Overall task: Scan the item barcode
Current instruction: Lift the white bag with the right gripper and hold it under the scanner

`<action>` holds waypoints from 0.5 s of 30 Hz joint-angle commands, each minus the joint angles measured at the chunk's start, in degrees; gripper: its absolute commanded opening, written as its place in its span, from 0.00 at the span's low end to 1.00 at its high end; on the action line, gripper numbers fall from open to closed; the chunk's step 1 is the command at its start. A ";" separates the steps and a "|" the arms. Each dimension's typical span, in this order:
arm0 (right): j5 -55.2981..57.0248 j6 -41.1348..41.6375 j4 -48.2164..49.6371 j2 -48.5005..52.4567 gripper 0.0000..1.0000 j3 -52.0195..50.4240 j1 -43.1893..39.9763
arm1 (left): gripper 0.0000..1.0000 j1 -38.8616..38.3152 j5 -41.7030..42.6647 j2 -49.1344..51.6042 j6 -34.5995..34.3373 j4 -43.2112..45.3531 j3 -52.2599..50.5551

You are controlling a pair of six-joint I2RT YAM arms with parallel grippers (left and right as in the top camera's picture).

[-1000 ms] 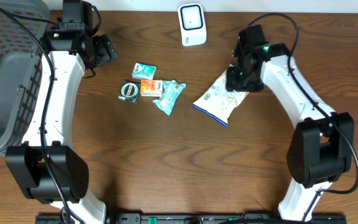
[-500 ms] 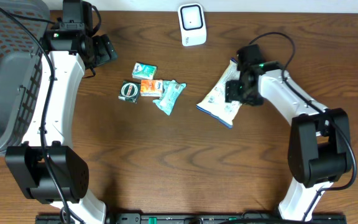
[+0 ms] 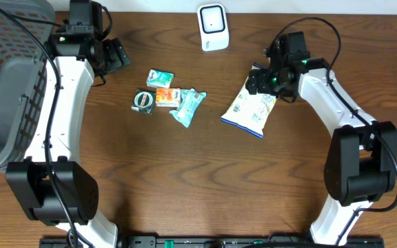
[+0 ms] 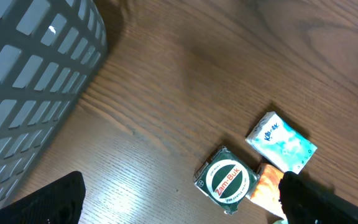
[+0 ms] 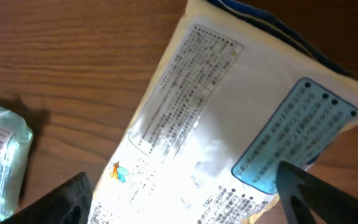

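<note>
A white snack bag (image 3: 252, 112) with blue trim lies flat on the wooden table, printed side up. My right gripper (image 3: 265, 80) hovers over the bag's far end, open, touching nothing. In the right wrist view the bag (image 5: 229, 124) fills the space below and between the wide-apart fingers (image 5: 319, 193). The white barcode scanner (image 3: 213, 27) stands at the table's back edge, left of the right arm. My left gripper (image 3: 116, 56) is open at the back left, holding nothing; its wrist view shows the Zam-Buk tin and part of the orange pack between its fingers (image 4: 48, 202).
A cluster of small items lies mid-table: a teal-white pack (image 3: 160, 77), a Zam-Buk tin (image 3: 143, 100), an orange pack (image 3: 164, 97) and a teal packet (image 3: 189, 106). A grey mesh basket (image 3: 5, 83) occupies the far left. The teal packet (image 5: 2, 158) shows left of the bag.
The right gripper opened wider and let go of the white bag, then drew back toward the table's far side. The bag settled slightly rightward. The left arm stayed still.
</note>
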 commanded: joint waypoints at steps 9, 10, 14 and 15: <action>-0.83 8.33 -2.34 0.83 0.99 -1.27 -3.34 | 0.98 0.00 -0.70 0.35 0.33 -0.02 0.33; -0.83 8.59 -1.75 1.25 0.99 -1.81 -3.32 | 0.98 -0.02 -0.70 0.35 0.31 -0.02 0.33; -3.96 9.57 3.23 2.73 0.99 -4.42 -3.23 | 0.98 0.00 -0.70 0.35 0.33 0.00 0.33; -4.70 9.57 4.24 3.32 0.99 -4.87 -3.21 | 0.98 0.00 -0.70 0.35 0.33 -0.02 0.33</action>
